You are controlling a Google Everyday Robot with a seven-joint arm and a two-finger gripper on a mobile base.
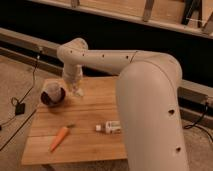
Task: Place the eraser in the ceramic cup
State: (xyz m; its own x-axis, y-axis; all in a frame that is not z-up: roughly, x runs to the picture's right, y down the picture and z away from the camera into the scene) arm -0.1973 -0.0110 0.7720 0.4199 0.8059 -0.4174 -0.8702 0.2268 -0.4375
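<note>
My gripper hangs over the back left of the wooden table, pointing down, just right of the ceramic cup. The cup is round, white inside with a dark maroon outside, and it stands near the table's left edge. The gripper is shut, and a small pale block at its tips looks like the eraser; I see no other eraser on the table. The gripper is beside the cup's rim, not over its opening.
An orange carrot lies at the front left of the table. A longer white bottle lies near the middle front. My large arm covers the table's right side. Cables run over the floor at left.
</note>
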